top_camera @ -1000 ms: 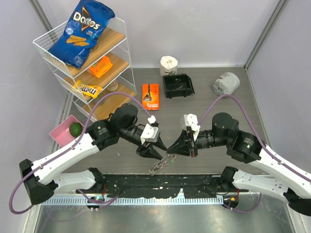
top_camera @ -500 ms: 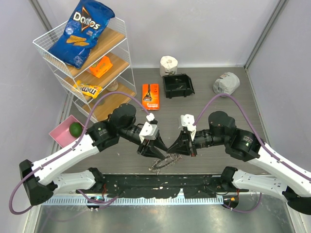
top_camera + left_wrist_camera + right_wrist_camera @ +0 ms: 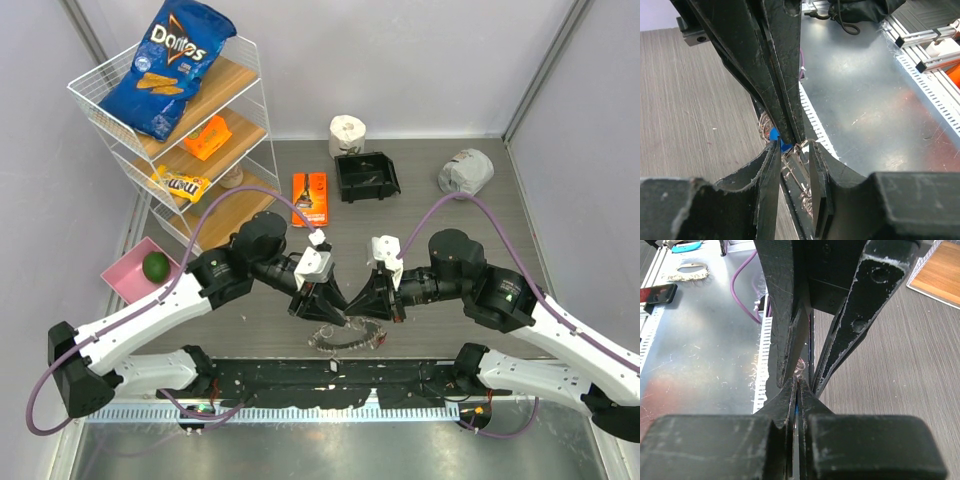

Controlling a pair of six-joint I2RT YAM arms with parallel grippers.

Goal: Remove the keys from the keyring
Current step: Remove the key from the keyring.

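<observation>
The large thin silver metal keyring (image 3: pixel 350 338) with its frilly fringe hangs from the right gripper, well above the 6 o'clock edge of the grey wood-grain worktop (image 3: pixel 420 215). Above it the two grippers meet tip to tip: the left gripper (image 3: pixel 334 311) reaches in from 9 o'clock, jaws apart around fringe pieces, and the right gripper (image 3: pixel 359 309) from 3 o'clock, jaws pinched together on a blue-headed silver metal key (image 3: pixel 774 135)

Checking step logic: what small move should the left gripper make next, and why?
Probably close the left gripper on the keyring: its fingers straddle the ring wire with a gap, while the right gripper is shut on the blue key, bracing it.
</observation>
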